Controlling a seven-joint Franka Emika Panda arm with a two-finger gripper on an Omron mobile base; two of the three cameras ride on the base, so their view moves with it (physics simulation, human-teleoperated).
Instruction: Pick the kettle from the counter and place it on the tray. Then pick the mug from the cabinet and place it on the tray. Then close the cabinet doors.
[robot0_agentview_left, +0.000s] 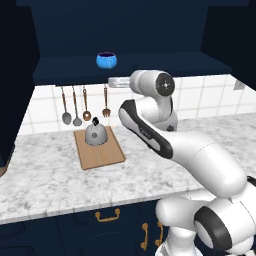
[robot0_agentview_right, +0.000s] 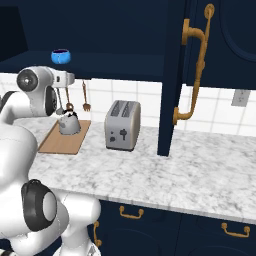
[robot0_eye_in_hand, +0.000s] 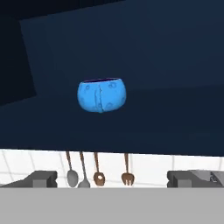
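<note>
Hand view is facing the mug (robot0_eye_in_hand: 102, 95), which is sitting on the cabinet (robot0_eye_in_hand: 175, 65) shelf ahead of the gripper (robot0_eye_in_hand: 112, 179), whose jaws are standing wide apart and empty. The kettle (robot0_agentview_left: 95, 134) is already resting on the tray (robot0_agentview_left: 102, 155) (so the mug step is in hand). Next, I judge, the arm is needing to reach forward and upward until the fingers straddle the mug.

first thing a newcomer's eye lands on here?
Probably the bright blue mug, alone on the dark shelf of the open navy cabinet, dead ahead of the open gripper. Next, the grey kettle sitting on the wooden tray on the marble counter, under a row of hanging utensils. From the right side, the silver toaster and the cabinet door's long brass handle stand out.
</note>
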